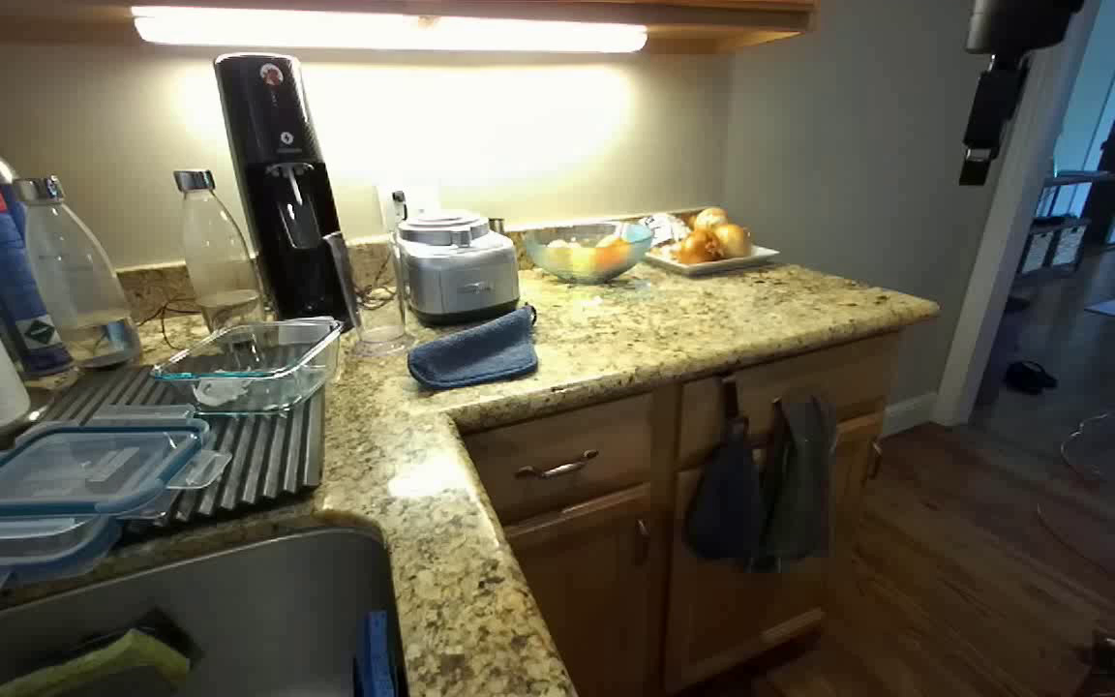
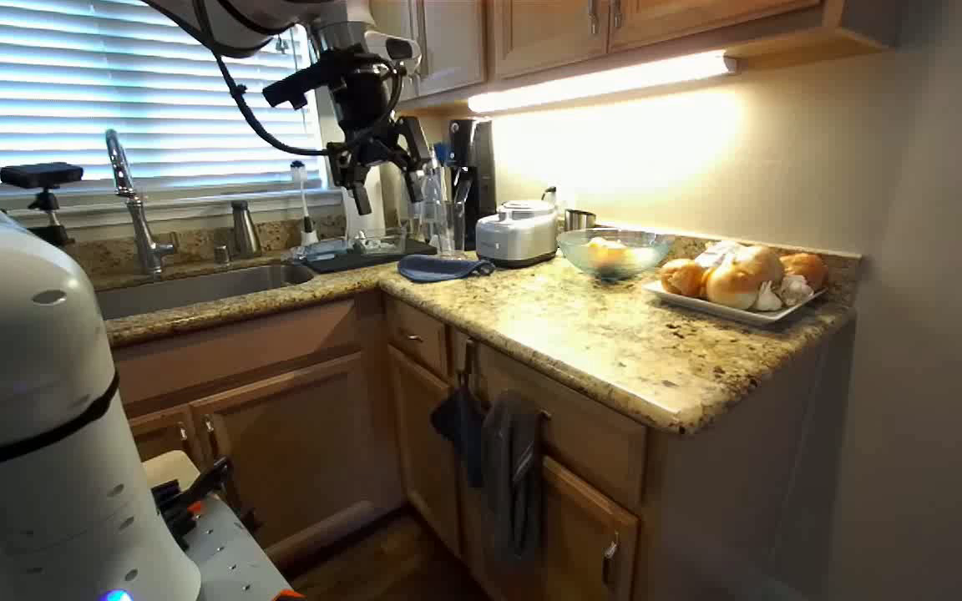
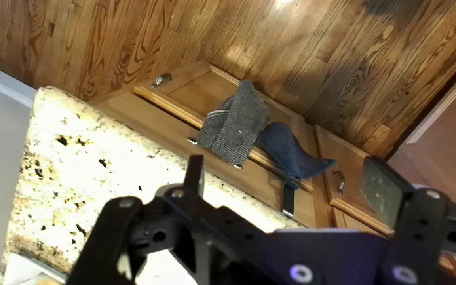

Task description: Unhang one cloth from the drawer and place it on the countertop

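Note:
The blue cloth hangs from a dark strap hooked over the drawer front; it shows in both exterior views [image 1: 725, 499] [image 2: 457, 421] and in the wrist view [image 3: 281, 142]. The wooden drawer [image 2: 589, 434] is closed, under the granite countertop [image 2: 564, 334]; in the wrist view, its front [image 3: 261, 187] lies beyond the countertop edge [image 3: 105, 178]. My gripper [image 2: 387, 194] is open and empty, high above the counter. In the wrist view, the blue cloth appears between my spread fingers [image 3: 284, 160], well below them. In an exterior view only part of the gripper [image 1: 977, 166] shows.
A greyer cloth [image 1: 799, 484] hangs beside the blue one, over the drawer handle. A folded blue-grey cloth [image 1: 475, 353] lies on the countertop near a silver appliance [image 1: 459, 271], a glass bowl [image 2: 615, 253] and a plate of onions [image 2: 736, 313]. Upper cabinets [image 2: 548, 33] overhang.

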`<state>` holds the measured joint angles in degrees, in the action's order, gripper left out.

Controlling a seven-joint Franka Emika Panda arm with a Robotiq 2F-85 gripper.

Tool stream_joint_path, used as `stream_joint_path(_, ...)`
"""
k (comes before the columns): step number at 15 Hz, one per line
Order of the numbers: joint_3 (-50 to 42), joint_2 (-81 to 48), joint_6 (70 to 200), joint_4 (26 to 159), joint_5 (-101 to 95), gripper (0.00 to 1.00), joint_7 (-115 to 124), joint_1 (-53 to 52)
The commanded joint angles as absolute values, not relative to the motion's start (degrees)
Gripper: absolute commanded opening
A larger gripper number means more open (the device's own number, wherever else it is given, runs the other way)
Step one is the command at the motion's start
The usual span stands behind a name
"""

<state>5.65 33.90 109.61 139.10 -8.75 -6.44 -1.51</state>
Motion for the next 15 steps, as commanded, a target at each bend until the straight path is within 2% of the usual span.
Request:
stream_joint_path(1,4.8,33.8,109.4,138.9,-9.3,1.0,-5.9,-2.6)
stream_joint_path(7,4.2,31.6,111.3,139.1,-9.2,1.0,-5.2,-2.1)
stream_joint_path(15,2.7,19.2,125.6,141.2,-8.0,1.0,3.0,0.0)
